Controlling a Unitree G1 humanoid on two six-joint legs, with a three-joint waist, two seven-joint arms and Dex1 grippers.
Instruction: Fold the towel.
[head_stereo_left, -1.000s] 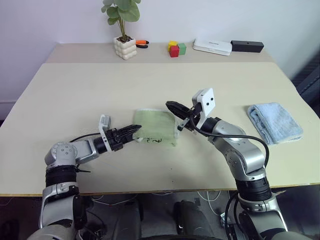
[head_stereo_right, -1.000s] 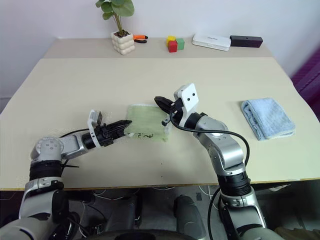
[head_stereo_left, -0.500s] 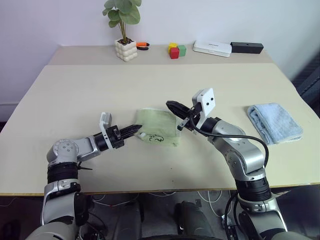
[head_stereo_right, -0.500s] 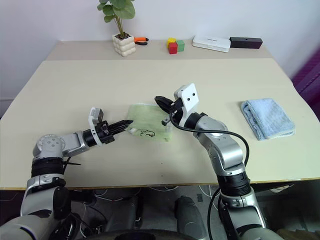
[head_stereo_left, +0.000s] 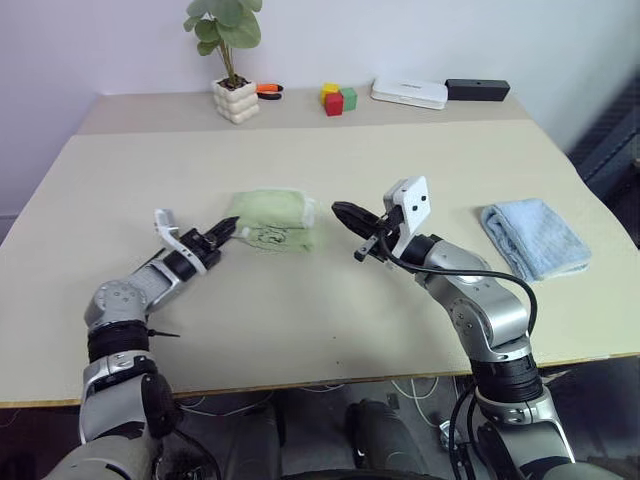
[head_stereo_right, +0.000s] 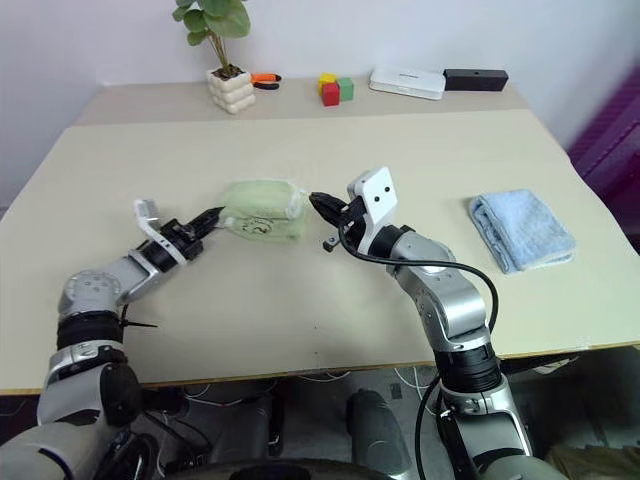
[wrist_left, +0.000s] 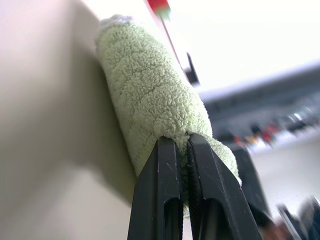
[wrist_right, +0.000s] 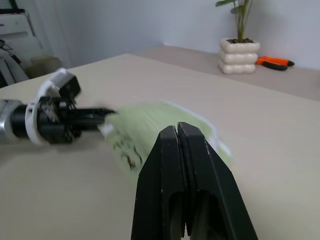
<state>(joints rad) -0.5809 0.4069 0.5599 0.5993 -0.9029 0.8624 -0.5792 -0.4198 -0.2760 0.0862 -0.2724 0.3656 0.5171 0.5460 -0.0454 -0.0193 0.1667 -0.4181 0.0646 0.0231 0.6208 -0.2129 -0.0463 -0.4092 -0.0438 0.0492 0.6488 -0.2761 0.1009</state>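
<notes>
The towel (head_stereo_left: 273, 220) lies folded on the table (head_stereo_left: 300, 320), left of centre; the left gripper (head_stereo_left: 226, 227) meets its near left edge, fingers clamped on the cloth. The right gripper (head_stereo_left: 343, 212) hangs just right of the towel, apart from it, fingers together. A second folded towel (head_stereo_left: 530, 236) lies well to the right, near the table's right edge. Along the far side – left to right – stand a potted plant (head_stereo_left: 228, 60), a small tool (head_stereo_left: 266, 91) beside it, three blocks (head_stereo_left: 337, 98), a flat box (head_stereo_left: 409, 92) and a bar-shaped device (head_stereo_left: 477, 89).

left gripper (head_stereo_left: 228, 226) clamped on towel (head_stereo_left: 272, 218) | right gripper (head_stereo_left: 340, 210) closed, empty
</notes>
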